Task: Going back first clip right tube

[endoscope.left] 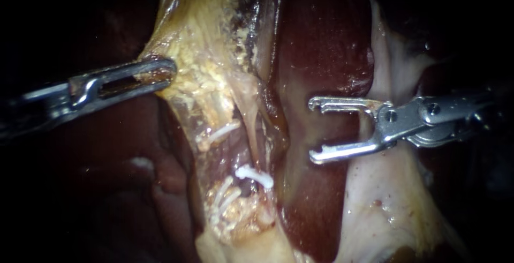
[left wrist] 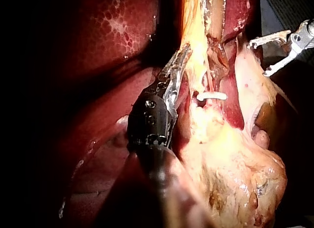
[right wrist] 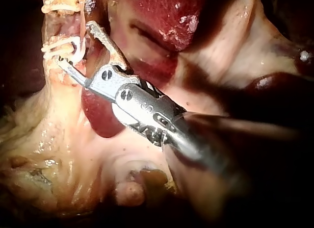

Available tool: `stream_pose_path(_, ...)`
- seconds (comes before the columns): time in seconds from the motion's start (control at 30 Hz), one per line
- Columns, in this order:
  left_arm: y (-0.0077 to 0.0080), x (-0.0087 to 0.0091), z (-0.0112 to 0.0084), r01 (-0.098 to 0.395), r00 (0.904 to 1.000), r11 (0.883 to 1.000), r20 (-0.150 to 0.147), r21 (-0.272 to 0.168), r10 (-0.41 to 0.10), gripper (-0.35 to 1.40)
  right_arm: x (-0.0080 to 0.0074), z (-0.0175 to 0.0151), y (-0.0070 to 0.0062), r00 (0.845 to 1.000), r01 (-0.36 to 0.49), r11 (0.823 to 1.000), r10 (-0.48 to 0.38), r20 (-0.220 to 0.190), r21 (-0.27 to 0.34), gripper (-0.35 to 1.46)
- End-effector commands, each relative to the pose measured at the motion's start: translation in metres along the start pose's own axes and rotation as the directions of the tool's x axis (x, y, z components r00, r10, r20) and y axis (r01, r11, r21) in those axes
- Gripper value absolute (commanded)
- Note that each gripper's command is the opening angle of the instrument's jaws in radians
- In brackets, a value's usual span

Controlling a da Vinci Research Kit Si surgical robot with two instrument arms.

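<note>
My right instrument (endoscope.left: 316, 129) comes in from the right with its jaws wide open and nothing between them, over dark red liver (endoscope.left: 321, 43). It stands to the right of a pale tube (endoscope.left: 249, 134) that carries a white clip (endoscope.left: 255, 176). Further white clips (endoscope.left: 222, 132) (endoscope.left: 225, 194) sit on the yellowish tissue to the left of that tube. My left instrument (endoscope.left: 158, 75) is shut on the edge of the yellowish tissue (endoscope.left: 203, 70) and holds it stretched. In the right wrist view the open jaws (right wrist: 76, 44) stand close beside the clips (right wrist: 60, 44). The left wrist view shows one clip (left wrist: 212, 96).
A pale membrane (endoscope.left: 385, 188) lies under and below my right instrument's shaft. Dark liver (endoscope.left: 134, 188) fills the lower left. In the left wrist view my right instrument (left wrist: 258, 57) shows open, apart from the tissue strand.
</note>
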Motion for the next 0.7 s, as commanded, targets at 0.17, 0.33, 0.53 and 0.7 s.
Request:
stream_pose_path(0.17, 0.0006, 0.0009, 0.0029, 0.000, 1.0000, 1.000, -0.006, 0.008, 0.000, -0.35, -0.0004, 0.0006, -0.0001, 1.000, 0.010, 1.000, -0.010, 0.000, 0.009, 0.60)
stream_pose_path(0.33, 0.0005, 0.0016, 0.0055, -0.009, 0.9999, 1.000, -0.013, 0.017, 0.009, -0.35, -0.0004, 0.0007, -0.0002, 1.000, 0.010, 1.000, -0.010, -0.001, 0.009, 0.60)
stream_pose_path(0.53, 0.0001, 0.0017, 0.0065, -0.015, 0.9998, 1.000, -0.015, 0.017, 0.015, -0.35, -0.0003, 0.0007, -0.0001, 1.000, 0.009, 1.000, -0.009, -0.001, 0.010, 0.60)
stream_pose_path(0.7, 0.0002, 0.0017, 0.0064, -0.015, 0.9998, 1.000, -0.016, 0.018, 0.016, -0.35, -0.0002, 0.0007, -0.0001, 1.000, 0.009, 1.000, -0.009, -0.001, 0.009, 0.60)
